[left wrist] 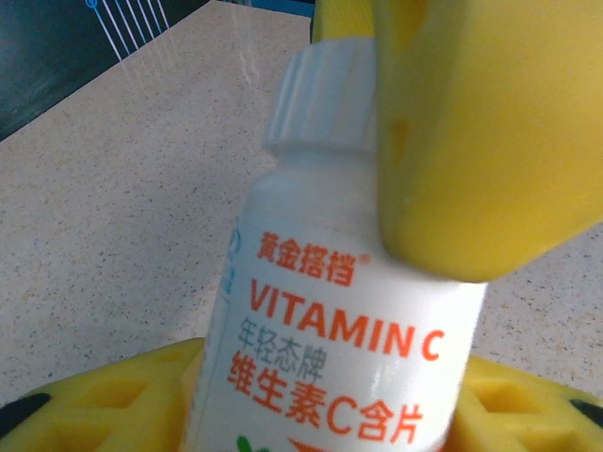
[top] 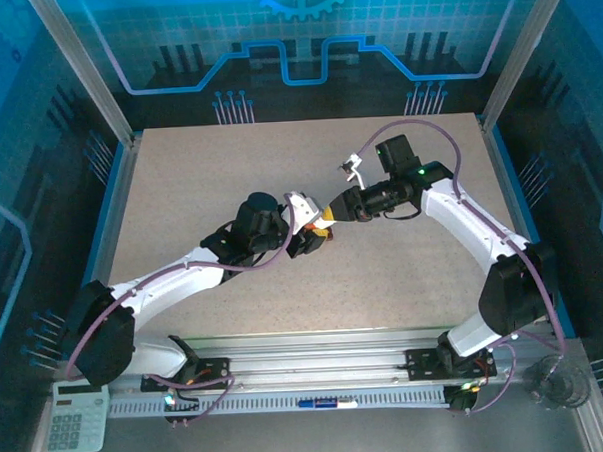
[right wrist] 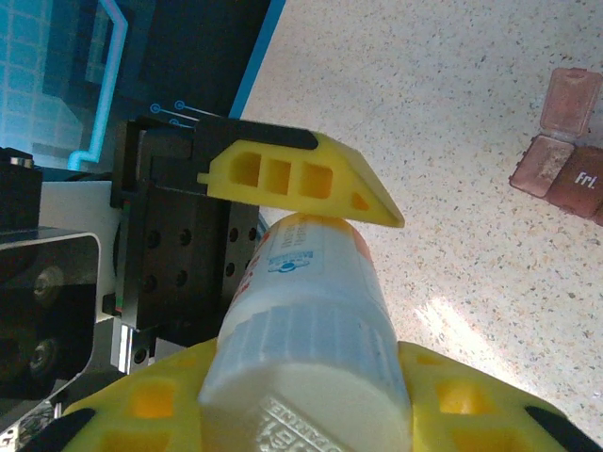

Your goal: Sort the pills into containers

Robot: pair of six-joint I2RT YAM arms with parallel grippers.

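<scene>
Left hand (top: 310,238) clamped white plastic vitamin C bottle (left wrist: 358,358); right hand (top: 329,215) pinched its ribbed white cap (left wrist: 320,94). Risk: cap slipping mid-twist, contents spilling over speckled beige bench (left wrist: 113,188).

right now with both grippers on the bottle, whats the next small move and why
Probably open the right gripper and let go, while the left gripper holds the bottle steady. The cap is on, the right gripper looks closed around it, and the containers lie apart on the table.
</scene>
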